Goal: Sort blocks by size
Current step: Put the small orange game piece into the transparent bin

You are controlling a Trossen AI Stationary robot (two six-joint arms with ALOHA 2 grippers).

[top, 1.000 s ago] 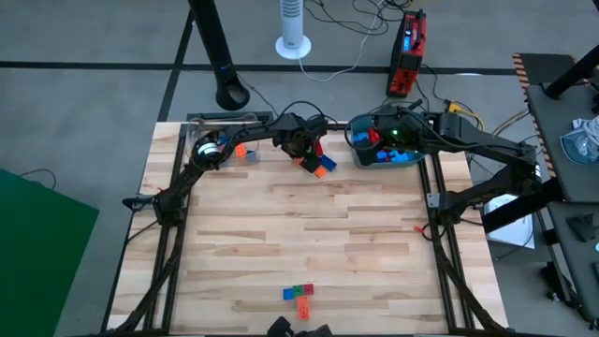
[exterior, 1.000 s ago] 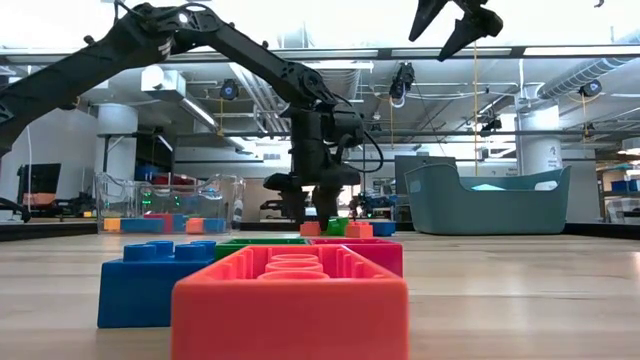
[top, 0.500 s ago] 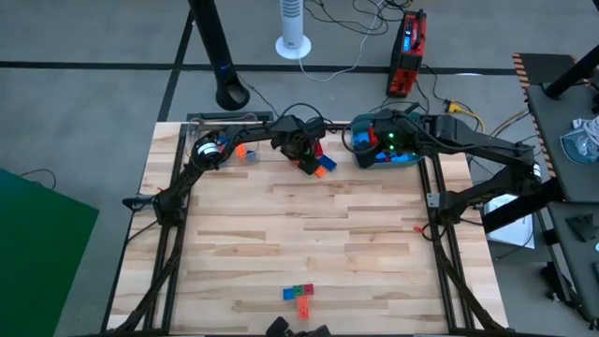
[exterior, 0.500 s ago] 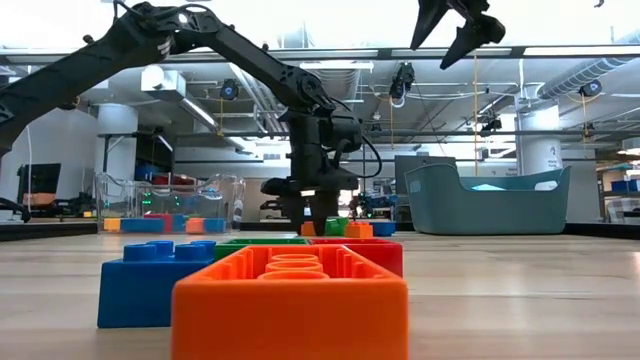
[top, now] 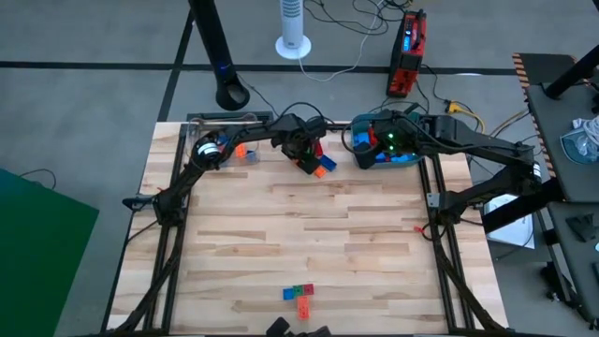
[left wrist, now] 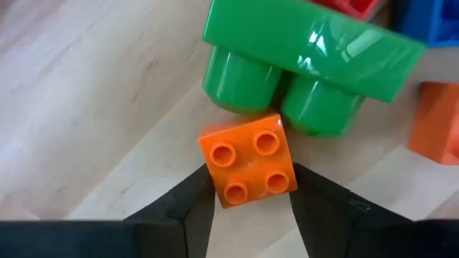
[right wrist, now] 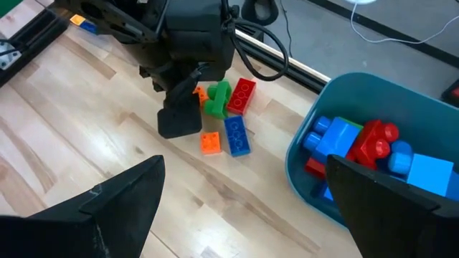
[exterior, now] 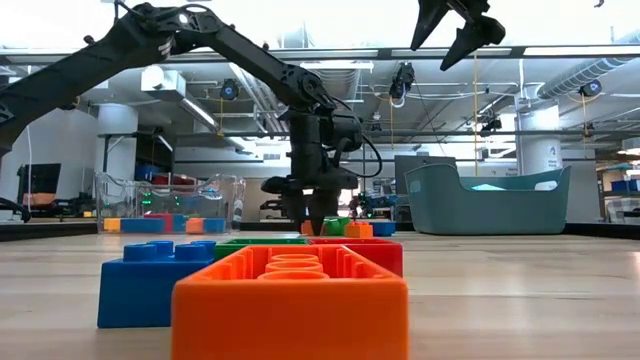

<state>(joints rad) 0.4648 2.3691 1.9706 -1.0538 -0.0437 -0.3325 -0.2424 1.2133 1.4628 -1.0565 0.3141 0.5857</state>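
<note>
- Left gripper (left wrist: 247, 188) is down at the counter's (top: 309, 234) 12 o'clock edge, over a small pile of blocks. Its jaws stand narrow, flanking a small orange brick (left wrist: 249, 159) with four studs. Pads look touching or just beside its sides; firm contact cannot be confirmed.
- Green brick (left wrist: 305, 54) lies tipped on its side, touching the orange one, a smooth side wall facing the wrist camera.
- Same pile in the right wrist view: red brick (right wrist: 242, 95), blue brick (right wrist: 237, 135) and a second orange piece (right wrist: 210, 142), all close together.
- Right gripper (right wrist: 237, 208) hangs high over the teal tub (top: 386, 159) at about 1 o'clock, jaws spread wide, empty. The tub holds chunky blue and red bricks (right wrist: 358, 143).
- Clear plastic box (top: 225, 131) at 11 o'clock holds a few small pieces.
- Four more bricks (top: 299, 295) sit at 6 o'clock, well apart from both arms.
- Risk: the orange brick sits skewed between the fingers. Closing on its corners could twist it or squirt it out.
- Risk: lifting may drag the green brick or roll it, scattering the pile.
- Materials: glossy hard moulded plastic, rounded studs, slick faces with poor grip. The counter is pale butcher-block wood, smooth, so bricks will likely slide.
</note>
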